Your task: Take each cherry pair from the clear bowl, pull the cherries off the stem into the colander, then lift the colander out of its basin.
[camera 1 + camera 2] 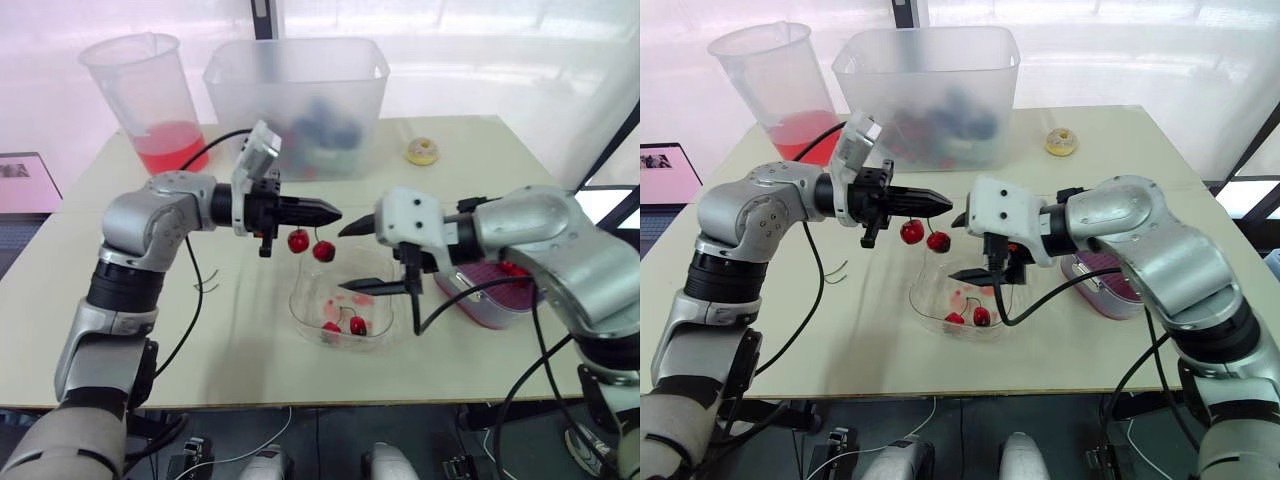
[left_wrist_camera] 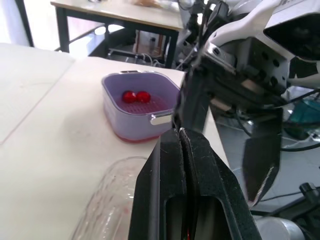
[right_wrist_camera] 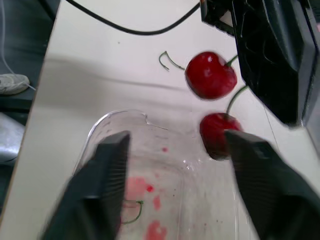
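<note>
Standing at the back left of the counter (image 1: pixel 250 345) is a beaker (image 1: pixel 150 90) holding red liquid, with a loose stem (image 1: pixel 205 283) lying nearer the front; to its right sits a large translucent bin (image 1: pixel 300 90). Below the bin, the left gripper (image 1: pixel 332 212) reaches rightward, its jaws pressed fully together on the stem of the cherry pair (image 1: pixel 298 241); the 2 cherries dangle just above the left rim of the clear bowl (image 1: pixel 298 305). 2 more cherries (image 1: pixel 357 325) lie on the stained floor of the bowl. Over the bowl, the right gripper (image 1: pixel 342 260) faces the left one, jaws wide apart and holding nothing, close beside the hanging pair. Farthest right, the colander (image 2: pixel 157 104) sits in its basin (image 1: pixel 480 310) with 2 cherries (image 2: pixel 129 96) inside.
</note>
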`<state>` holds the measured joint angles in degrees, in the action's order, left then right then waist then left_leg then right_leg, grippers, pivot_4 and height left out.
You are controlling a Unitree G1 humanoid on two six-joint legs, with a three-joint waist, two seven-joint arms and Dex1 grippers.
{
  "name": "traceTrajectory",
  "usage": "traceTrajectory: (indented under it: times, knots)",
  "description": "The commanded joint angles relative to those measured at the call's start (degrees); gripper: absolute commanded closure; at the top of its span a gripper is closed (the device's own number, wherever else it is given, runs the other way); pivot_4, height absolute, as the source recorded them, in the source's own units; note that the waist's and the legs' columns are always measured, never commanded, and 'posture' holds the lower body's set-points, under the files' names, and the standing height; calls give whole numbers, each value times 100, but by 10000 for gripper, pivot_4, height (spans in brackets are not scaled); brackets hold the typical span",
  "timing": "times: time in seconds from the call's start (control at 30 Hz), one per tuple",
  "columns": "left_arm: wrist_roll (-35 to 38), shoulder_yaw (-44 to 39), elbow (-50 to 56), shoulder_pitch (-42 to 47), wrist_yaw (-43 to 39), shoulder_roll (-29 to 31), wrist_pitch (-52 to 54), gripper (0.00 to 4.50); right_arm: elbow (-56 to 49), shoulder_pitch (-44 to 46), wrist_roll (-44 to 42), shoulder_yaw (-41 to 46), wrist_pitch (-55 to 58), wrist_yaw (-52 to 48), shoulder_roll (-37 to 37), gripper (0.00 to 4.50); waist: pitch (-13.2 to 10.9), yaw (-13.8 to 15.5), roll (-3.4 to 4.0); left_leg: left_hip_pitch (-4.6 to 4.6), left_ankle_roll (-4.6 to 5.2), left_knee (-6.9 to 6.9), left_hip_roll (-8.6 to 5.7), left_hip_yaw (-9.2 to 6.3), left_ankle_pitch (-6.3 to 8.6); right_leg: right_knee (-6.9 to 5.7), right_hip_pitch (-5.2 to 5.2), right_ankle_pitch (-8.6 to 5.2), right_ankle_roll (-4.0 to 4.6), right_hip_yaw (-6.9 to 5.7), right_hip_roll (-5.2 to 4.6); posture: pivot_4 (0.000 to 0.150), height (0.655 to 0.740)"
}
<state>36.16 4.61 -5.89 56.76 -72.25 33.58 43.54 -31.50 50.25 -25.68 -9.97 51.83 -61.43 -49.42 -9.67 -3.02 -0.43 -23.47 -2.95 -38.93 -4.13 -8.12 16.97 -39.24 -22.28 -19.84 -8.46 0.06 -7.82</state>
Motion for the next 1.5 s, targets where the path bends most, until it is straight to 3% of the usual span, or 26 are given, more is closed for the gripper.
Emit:
traceTrajectory:
  times: [0.03, 0.17, 0.33, 0.47, 0.67, 0.97, 1.2, 1.3, 1.4, 1.5]
  knots:
    - [63, -527, -97, 182, -164, 292, -313, 45000, -8, -90, -356, 772, 201, 23, -273, 359, 0, 20, -1, 0, 0, 0, 0, 0, 0, 0, 0, 0, 0, 0, 0, 1500, 7400]
    - [230, -846, -14, 57, -364, 442, -536, 45000, 187, -294, -778, 1487, 459, 433, -82, 359, 0, 44, -1, 0, 0, 0, 1, 2, 0, 0, 0, 0, 0, 0, 0, 1500, 7400]
    - [553, -1214, 181, -69, -298, 266, -691, 45000, 634, -202, -1982, 2478, 1221, 1257, 1031, 359, 0, 44, -1, 0, 0, -5, 3, -1, 0, -2, 5, 0, 0, -1, 0, 1500, 7400]
    - [777, -1318, 368, -191, -238, 152, -630, 45000, 939, -269, -2370, 2082, 1407, 758, 848, 359, 0, 50, -1, 0, 0, -2, 0, -2, 0, -3, 5, 0, 0, -1, -5, 1500, 7400]
    - [672, -1196, 223, -199, -193, 35, -729, 45000, 1750, 231, -1422, 956, 614, 847, 985, 359, 0, 12, 0, 0, 0, -7, 2, 2, 0, -8, 0, 0, 0, 0, 1, 1500, 7400]
    - [547, -1066, 220, -290, -61, -156, -863, 45000, 2330, 918, -1442, 601, 569, 605, 1311, 359, 0, -21, 0, 0, 0, -3, 2, -4, 0, -5, 1, 0, 0, -2, -1, 1500, 7400]
    - [541, -1003, 266, -334, -25, -168, -870, 45000, 2293, 1080, -1943, 681, 1329, 874, 1809, 359, 0, -86, 0, 0, 0, -2, 4, -6, 0, -9, -1, 0, 0, -3, 0, 1500, 7400]
    - [532, -970, 255, -314, -36, -181, -864, 45000, 2370, 1087, -1855, 630, 1301, 986, 1921, 8512, 0, -85, 0, 0, 0, -2, 3, -7, 0, -9, 0, 0, 0, -2, -1, 1500, 7400]
    - [529, -936, 242, -290, -68, -189, -841, 45000, 2366, 1065, -1768, 567, 1251, 1011, 1930, 22174, 0, -86, 0, 0, 0, -1, 3, -7, 0, -9, -1, 0, 0, -2, -1, 1500, 7400]
    - [526, -918, 216, -243, -80, -185, -836, 45000, 2359, 1054, -1729, 528, 1233, 1004, 1920, 22174, 0, -88, 0, 0, 0, -1, 2, -7, 0, -9, -1, 0, 0, -2, -1, 1500, 7400]
